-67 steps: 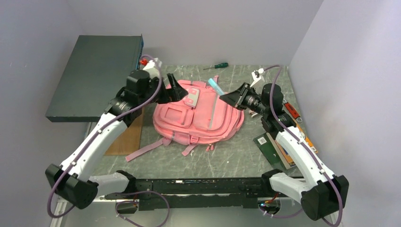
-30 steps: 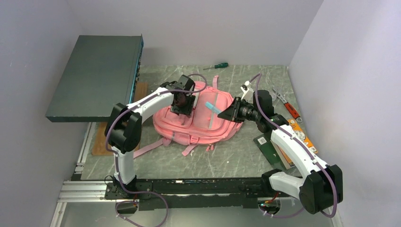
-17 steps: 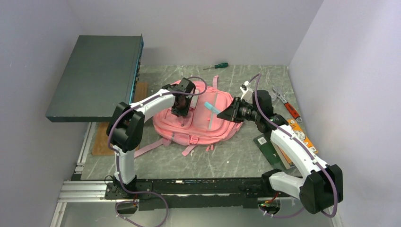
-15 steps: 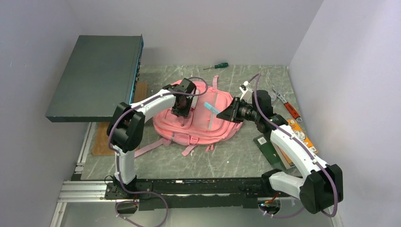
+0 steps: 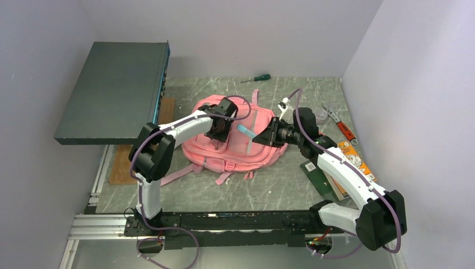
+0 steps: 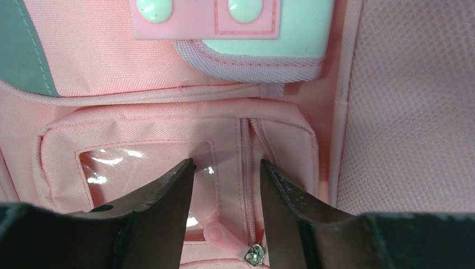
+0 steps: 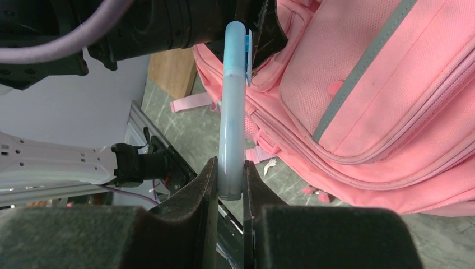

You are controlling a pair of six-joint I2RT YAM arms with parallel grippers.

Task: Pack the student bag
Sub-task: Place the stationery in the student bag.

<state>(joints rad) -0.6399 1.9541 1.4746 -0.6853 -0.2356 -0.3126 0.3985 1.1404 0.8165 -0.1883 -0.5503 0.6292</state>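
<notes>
While the left gripper hangs spread over the zipper pull on the student bag, flat on the table, I'd centre on the pull before closing; right gripper, pinching the blue pen, should wait clear.

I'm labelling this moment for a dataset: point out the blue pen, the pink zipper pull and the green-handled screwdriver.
blue pen (image 7: 231,129): right wrist view, mid-barrel.
pink zipper pull (image 6: 221,234): left wrist view, its rubber tab.
green-handled screwdriver (image 5: 262,77): top view, handle.
</notes>
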